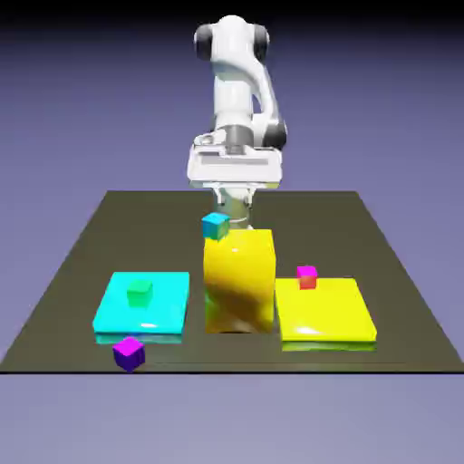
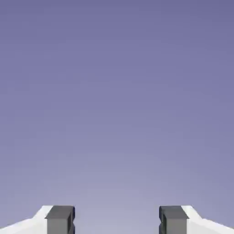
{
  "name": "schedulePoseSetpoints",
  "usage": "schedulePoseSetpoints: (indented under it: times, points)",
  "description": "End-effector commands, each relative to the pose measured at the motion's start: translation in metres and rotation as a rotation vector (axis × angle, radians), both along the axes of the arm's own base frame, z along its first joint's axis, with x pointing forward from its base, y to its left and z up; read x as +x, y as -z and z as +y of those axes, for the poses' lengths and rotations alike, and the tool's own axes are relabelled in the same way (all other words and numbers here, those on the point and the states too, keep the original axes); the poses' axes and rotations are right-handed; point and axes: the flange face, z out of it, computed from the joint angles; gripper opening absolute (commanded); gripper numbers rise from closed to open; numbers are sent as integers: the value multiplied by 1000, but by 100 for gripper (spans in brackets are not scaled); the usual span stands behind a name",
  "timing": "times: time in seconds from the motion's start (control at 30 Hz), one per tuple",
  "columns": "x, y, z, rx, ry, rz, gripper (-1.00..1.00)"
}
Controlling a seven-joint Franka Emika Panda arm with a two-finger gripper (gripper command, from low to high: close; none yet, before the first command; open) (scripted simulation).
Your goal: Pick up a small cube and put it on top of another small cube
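The small purple cube (image 1: 129,352) with a magenta-tinted top lies on the dark table (image 1: 72,263) close to its front edge, at the exterior view's left. A tiny teal-blue cube (image 1: 216,226) shows at the top left corner of a tall yellow block (image 1: 239,281). My gripper (image 1: 234,210) hangs behind that block, just right of the teal cube and far from the purple one. In the hand view the gripper (image 2: 117,221) is open: two grey fingertips (image 2: 59,220) stand wide apart with only blue-violet backdrop between them.
A flat cyan slab (image 1: 168,308) carrying a green cube (image 1: 140,292) lies left of the yellow block. On the other side a flat yellow slab (image 1: 326,317) bears a magenta-and-red cube (image 1: 307,276) at its back edge.
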Motion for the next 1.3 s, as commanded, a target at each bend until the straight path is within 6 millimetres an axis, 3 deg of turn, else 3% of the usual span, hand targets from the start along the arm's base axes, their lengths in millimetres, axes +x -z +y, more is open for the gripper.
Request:
schedulePoseSetpoints:
  times: [0.0, 0.3, 0.63, 0.93, 1.27]
  points:
    - [10, 5, -1, -15, -15, 37, 0]
    - [88, 62, -18, -162, -148, 375, 0]
    - [154, 152, -49, -353, -286, 768, 0]
    - [189, 238, -84, -544, -391, 1142, 0]
    - [206, 323, -120, -773, -463, 1578, 0]
